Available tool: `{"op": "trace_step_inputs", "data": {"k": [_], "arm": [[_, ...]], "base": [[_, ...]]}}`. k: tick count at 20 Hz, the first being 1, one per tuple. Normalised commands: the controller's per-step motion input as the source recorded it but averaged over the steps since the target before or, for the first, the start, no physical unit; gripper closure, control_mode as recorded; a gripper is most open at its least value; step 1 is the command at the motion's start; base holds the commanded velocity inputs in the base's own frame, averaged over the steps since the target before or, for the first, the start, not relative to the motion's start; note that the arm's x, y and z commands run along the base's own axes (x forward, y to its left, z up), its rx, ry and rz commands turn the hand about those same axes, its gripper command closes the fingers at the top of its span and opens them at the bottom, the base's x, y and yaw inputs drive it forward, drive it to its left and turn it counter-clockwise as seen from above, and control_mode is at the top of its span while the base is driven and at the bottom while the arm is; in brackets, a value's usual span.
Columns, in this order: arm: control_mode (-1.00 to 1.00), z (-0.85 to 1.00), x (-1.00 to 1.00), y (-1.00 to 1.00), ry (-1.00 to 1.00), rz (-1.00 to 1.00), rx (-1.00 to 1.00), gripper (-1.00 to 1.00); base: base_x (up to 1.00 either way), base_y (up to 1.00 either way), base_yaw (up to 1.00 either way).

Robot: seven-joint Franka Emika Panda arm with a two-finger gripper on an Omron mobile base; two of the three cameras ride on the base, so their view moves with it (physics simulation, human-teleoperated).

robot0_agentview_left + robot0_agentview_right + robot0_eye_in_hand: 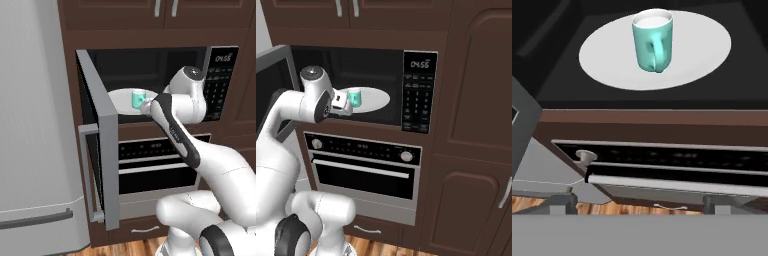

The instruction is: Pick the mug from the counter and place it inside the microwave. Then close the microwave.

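A teal mug [653, 40] stands upright on the white turntable plate [702, 45] inside the black microwave [150, 65], handle turned toward the opening. The microwave's door [102, 150] is swung wide open, hinged on the side away from the button panel [418, 95]. The robot's claw [348, 103] sits just outside the microwave's opening, in front of the mug and apart from it, its jaws spread wide and holding nothing. Directly below the microwave is an oven [363, 167] with knobs.
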Motion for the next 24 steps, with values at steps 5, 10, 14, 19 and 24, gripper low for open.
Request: {"op": "trace_step_inputs", "data": {"k": [5, 10, 14, 19, 24], "arm": [[-1.00, 0.11, -0.36, -0.03, -0.14, 0.00, -0.01, -1.00], [-1.00, 0.13, -0.45, -0.16, -0.20, 0.00, 0.00, -1.00], [-1.00, 0.23, -0.72, -0.06, -0.13, 0.00, 0.00, -1.00], [-1.00, 0.23, -1.00, -0.01, 0.03, 0.00, 0.00, -1.00], [-1.00, 0.06, -0.48, -0.08, 0.20, 0.00, 0.00, -1.00]], "base": [[0.00, 0.00, 0.00], [0.00, 0.00, 0.00], [0.00, 0.00, 0.00], [0.00, 0.00, 0.00], [0.00, 0.00, 0.00]]}}
